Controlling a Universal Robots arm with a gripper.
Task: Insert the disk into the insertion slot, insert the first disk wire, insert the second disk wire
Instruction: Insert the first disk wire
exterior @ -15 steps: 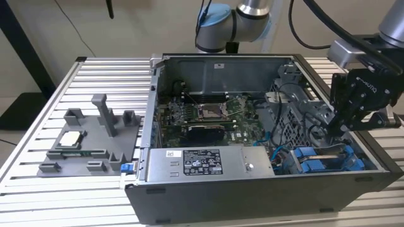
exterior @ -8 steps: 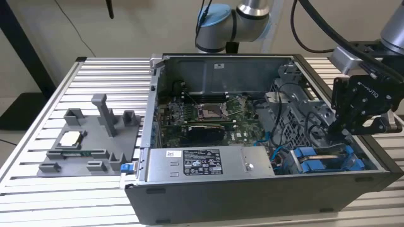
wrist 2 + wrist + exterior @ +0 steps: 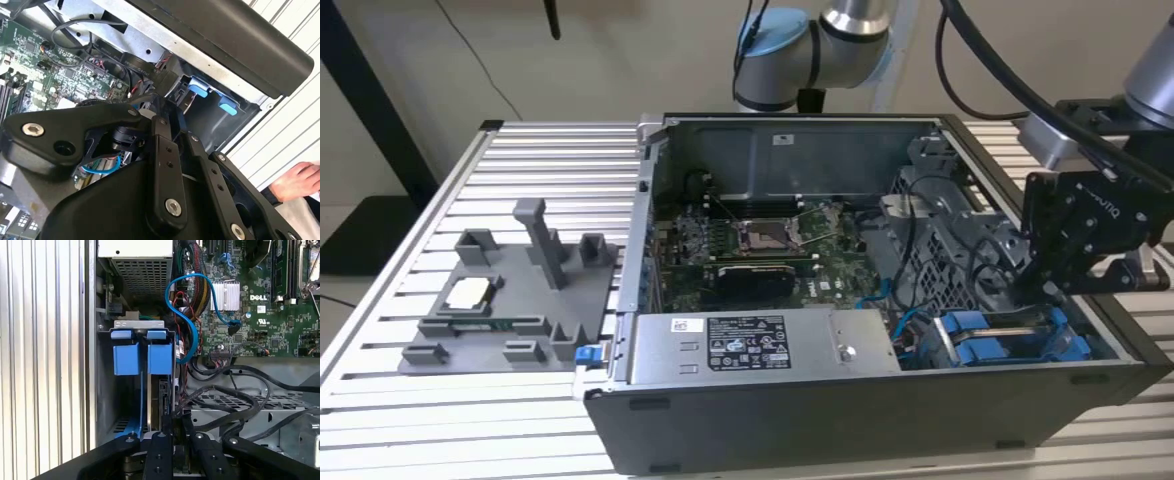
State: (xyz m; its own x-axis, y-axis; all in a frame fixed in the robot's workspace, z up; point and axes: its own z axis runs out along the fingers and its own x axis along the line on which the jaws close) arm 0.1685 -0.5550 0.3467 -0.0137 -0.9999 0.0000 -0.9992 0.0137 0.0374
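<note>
The disk (image 3: 164, 395) stands on edge in the slot (image 3: 106, 390), just beside the blue tabs (image 3: 160, 359), in the first wrist view. The gripper (image 3: 176, 416) hangs close over it, jaws slightly open; we cannot tell whether they touch it. We find the gripper at the exterior view's right, over the lower right corner of the case (image 3: 854, 420). A blue wire (image 3: 191, 335) loops from the board (image 3: 270, 315) towards the slot. In the second wrist view a hand (image 3: 300, 181) lies outside the case.
</note>
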